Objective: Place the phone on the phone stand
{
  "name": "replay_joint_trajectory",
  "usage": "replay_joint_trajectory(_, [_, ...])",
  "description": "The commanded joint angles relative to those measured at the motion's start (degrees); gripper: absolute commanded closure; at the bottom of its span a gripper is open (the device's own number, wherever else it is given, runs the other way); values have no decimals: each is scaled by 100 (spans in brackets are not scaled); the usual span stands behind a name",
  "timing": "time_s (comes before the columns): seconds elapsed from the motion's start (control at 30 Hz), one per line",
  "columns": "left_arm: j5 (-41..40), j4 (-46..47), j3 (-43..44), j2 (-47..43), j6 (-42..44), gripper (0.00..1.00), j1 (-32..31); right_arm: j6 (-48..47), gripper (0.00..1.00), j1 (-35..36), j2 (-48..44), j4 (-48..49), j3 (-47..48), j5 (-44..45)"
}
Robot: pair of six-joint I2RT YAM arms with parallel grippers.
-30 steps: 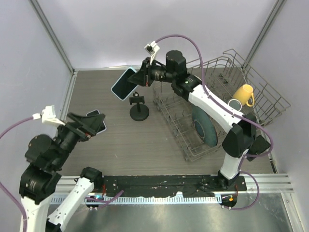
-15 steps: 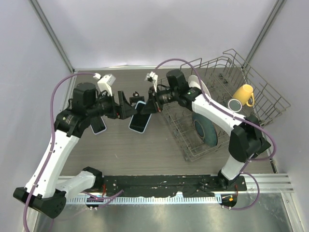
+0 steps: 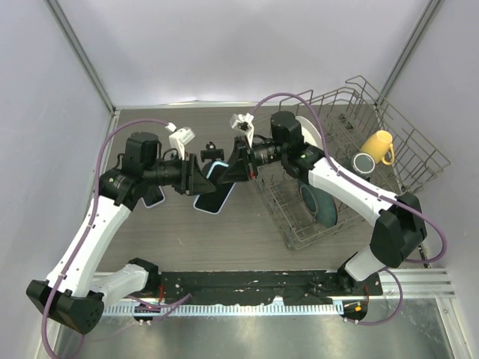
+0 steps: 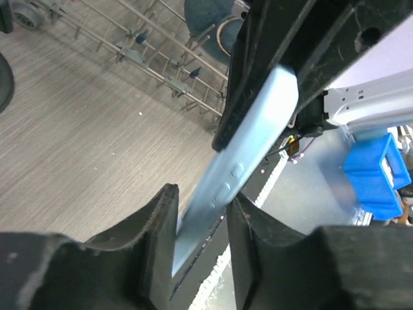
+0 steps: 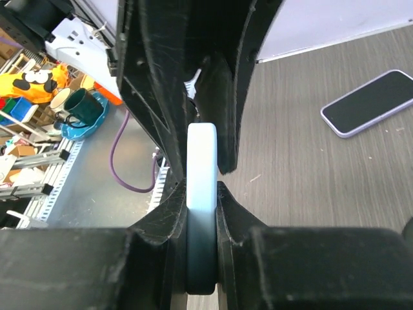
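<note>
Soft even light; blurred, dark wrist-view foregrounds

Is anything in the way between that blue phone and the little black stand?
Nothing visible. The phone, clamped in the right gripper with the left gripper straddling its other end, is held close by the phone stand; only the stand's head shows, its base hidden behind them.

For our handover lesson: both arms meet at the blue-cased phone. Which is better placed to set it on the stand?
Probably right: the right fingers clamp the phone, beside the phone stand; the left fingers only straddle it.
</note>
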Motion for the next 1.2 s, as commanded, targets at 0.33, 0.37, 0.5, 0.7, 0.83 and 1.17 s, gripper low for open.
replay_joint_trajectory(0.33, [-301, -77, 456, -724, 36, 100, -28, 1199, 38, 577, -102, 1744, 238, 1121])
replay_joint_trajectory(0.37, [-477, 55, 535, -978, -200, 100, -36, 1566, 31, 577, -49, 2146, 177, 1219])
replay_joint_trajectory(0.5, [-961, 942, 571, -1568, -606, 100, -28, 2840, 23, 621, 416, 3386, 185, 1238])
replay_joint_trajectory(0.7, [-2788, 943, 808, -2087, -562, 100, -28, 4100, 18, 779, 935, 5190, 141, 1044])
replay_joint_trajectory(0.83, [-2800, 1478, 817, -2132, -921, 100, -28, 4118, 23, 1033, 1050, 5270, 273, 1062])
replay_joint_trajectory(1.17, [-1991, 2305, 457, -1982, -1740, 100, -28, 4725, 60, 1166, 866, 6307, 1, 1290])
